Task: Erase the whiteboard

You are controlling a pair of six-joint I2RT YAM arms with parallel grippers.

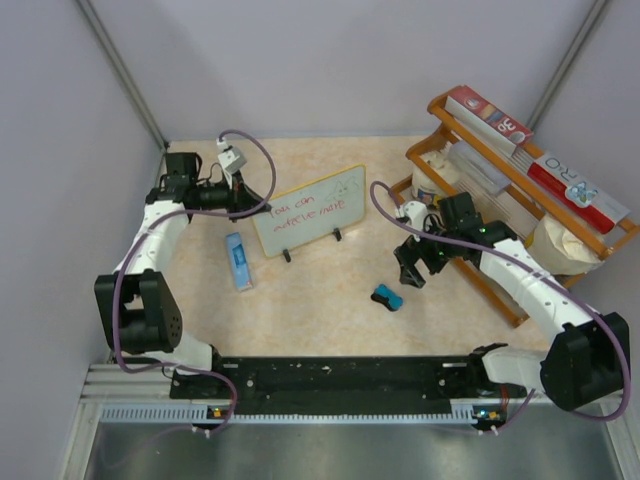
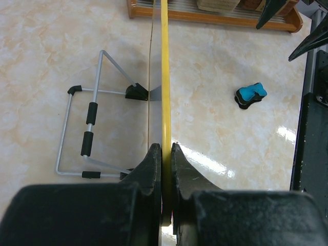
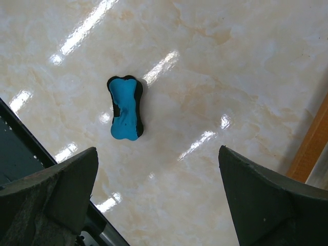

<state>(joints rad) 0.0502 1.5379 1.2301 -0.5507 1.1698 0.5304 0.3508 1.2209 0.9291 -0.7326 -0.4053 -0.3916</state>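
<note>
Yellow-framed and with handwriting across its face, the whiteboard [image 1: 308,210] stood on its wire stand [image 2: 87,134] towards the back of the table [image 1: 320,320]. I had my left gripper [image 2: 165,154] pinched tight on the board's left edge, the frame squeezed between the jaws. My right gripper [image 3: 159,171] hung spread wide, holding nothing, over the blue eraser [image 3: 125,107] lying near the wooden rack [image 1: 497,290].

Bright, even overhead light; shadows faint and soft. Glossy tabletop [image 3: 246,66] throws white glare streaks in both wrist views, strongest beside the eraser [image 3: 125,107]. Close to the lens, left gripper [image 2: 166,154] and right gripper [image 3: 158,154] show dark and soft-focus. Overhead view reasonably sharp; whiteboard [image 1: 308,210] writing barely legible.
</note>
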